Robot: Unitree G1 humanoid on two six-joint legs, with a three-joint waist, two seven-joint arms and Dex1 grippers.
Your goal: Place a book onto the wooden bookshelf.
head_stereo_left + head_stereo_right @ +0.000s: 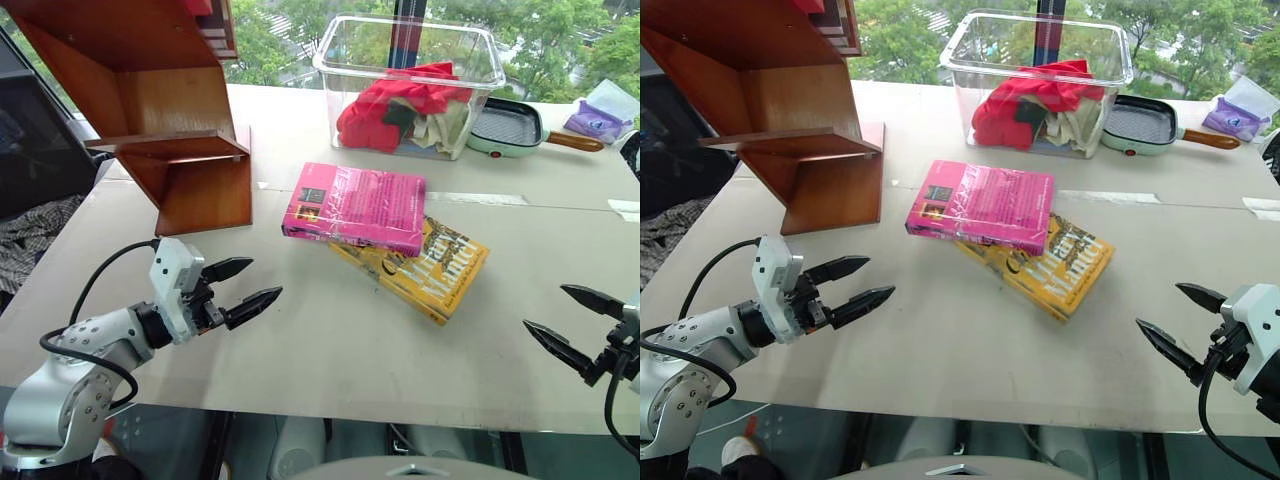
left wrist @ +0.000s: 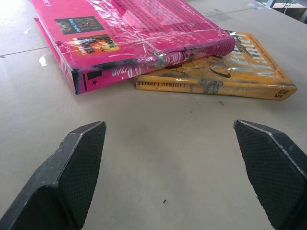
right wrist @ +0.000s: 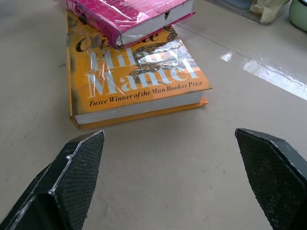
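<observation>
The book (image 1: pixel 355 207) lies ahead, between both empty, wide-open grippers.

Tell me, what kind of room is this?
Probably an upper-floor office or lab: a plain table by windows over treetops, set with a bookshelf, two books, a bin of cloths and a small pan.
</observation>
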